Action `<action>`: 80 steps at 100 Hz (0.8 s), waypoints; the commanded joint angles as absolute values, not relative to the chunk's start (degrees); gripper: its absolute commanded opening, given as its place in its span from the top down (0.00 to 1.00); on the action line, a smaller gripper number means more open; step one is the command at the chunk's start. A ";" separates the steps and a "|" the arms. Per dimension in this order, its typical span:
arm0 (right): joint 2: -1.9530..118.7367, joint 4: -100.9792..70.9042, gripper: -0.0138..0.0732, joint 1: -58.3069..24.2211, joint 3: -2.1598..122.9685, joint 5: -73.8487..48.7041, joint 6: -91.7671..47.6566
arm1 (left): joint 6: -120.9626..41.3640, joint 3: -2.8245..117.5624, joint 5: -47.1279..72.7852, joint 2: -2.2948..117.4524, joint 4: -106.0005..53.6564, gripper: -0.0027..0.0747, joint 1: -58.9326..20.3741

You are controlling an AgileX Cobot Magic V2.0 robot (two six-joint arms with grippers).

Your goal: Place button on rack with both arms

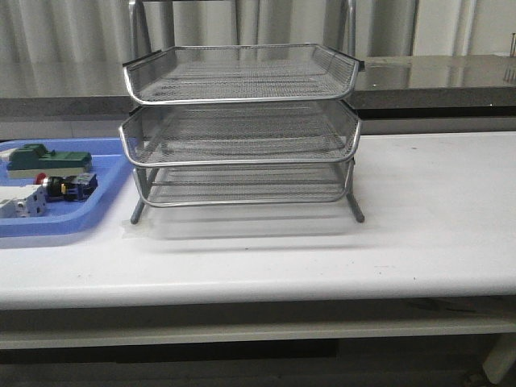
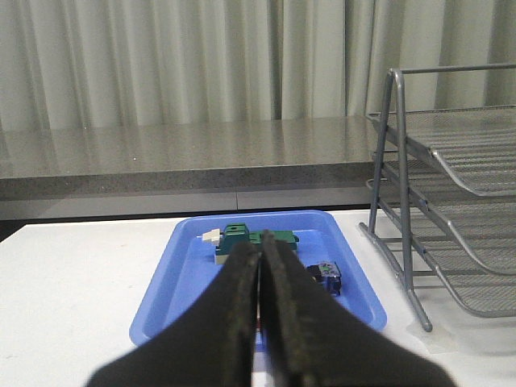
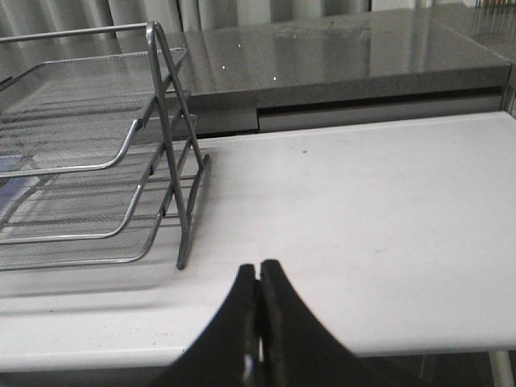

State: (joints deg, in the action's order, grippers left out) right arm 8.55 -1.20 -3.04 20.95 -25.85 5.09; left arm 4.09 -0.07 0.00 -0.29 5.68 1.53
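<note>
The button (image 1: 66, 186) lies on its side in the blue tray (image 1: 97, 211) at the table's left, red cap toward the left; in the left wrist view only its black and blue body (image 2: 326, 277) shows beside my fingers. The silver three-tier wire rack (image 1: 242, 121) stands mid-table, all tiers empty; it also shows in the left wrist view (image 2: 451, 201) and the right wrist view (image 3: 89, 177). My left gripper (image 2: 260, 248) is shut and empty, short of the tray. My right gripper (image 3: 259, 268) is shut and empty over the table's front edge, right of the rack. Neither arm shows in the front view.
The blue tray also holds a green block (image 1: 47, 158) at its far side and a white block (image 1: 19, 201) at its near left. A grey counter (image 1: 435, 76) runs behind the table. The table surface (image 1: 435, 201) lies right of the rack.
</note>
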 commanded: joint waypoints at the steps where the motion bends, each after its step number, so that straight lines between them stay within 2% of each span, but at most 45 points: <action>1: 14.46 -1.64 0.92 -2.65 27.64 -26.36 5.01 | 4.78 -2.78 -4.28 -2.23 5.53 0.96 1.57; 23: 32.11 -2.87 0.92 -2.65 42.86 -35.95 5.01 | 4.78 -2.78 -4.28 -2.23 5.53 0.96 1.57; 37: 41.79 -4.89 0.92 -2.65 49.45 -36.97 5.01 | 4.78 -2.78 -4.28 -2.23 5.53 0.96 1.57; 56: 50.07 -7.10 0.92 -2.65 51.68 -35.68 5.01 | 4.78 -2.78 -4.28 -2.23 5.53 0.96 1.57; 80: 54.79 -7.79 0.92 -2.65 51.68 -39.31 5.01 | 4.78 -2.78 -4.28 -2.23 5.53 0.96 1.57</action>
